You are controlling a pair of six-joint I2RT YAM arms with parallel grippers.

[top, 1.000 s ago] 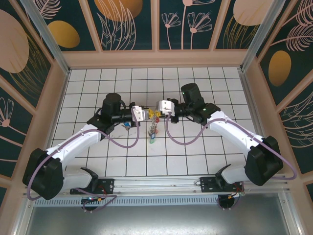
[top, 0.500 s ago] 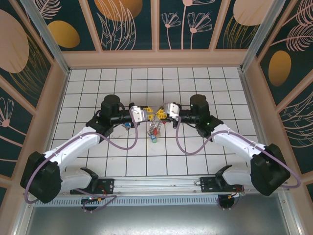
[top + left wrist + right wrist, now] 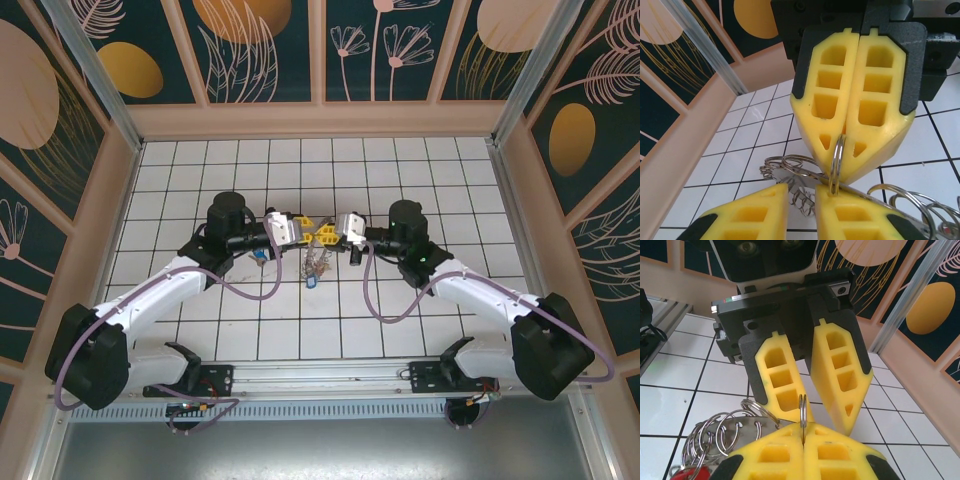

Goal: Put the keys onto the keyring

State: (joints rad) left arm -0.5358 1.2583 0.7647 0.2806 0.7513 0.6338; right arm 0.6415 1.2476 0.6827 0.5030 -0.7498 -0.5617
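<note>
Above white tiles [image 3: 400,320]: right tool [image 3: 842,160] tight on keyring [image 3: 802,412], left tool [image 3: 822,420] apart, red key [image 3: 690,474] below.

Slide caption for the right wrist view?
Right claw pinches the keyring edge-on; open left claw faces it.

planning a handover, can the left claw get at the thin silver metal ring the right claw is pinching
Probably yes: the left claw is open, the thin silver metal ring stands at the tip of one of its yellow fingers, and the right claw covers only the opposite edge.
</note>
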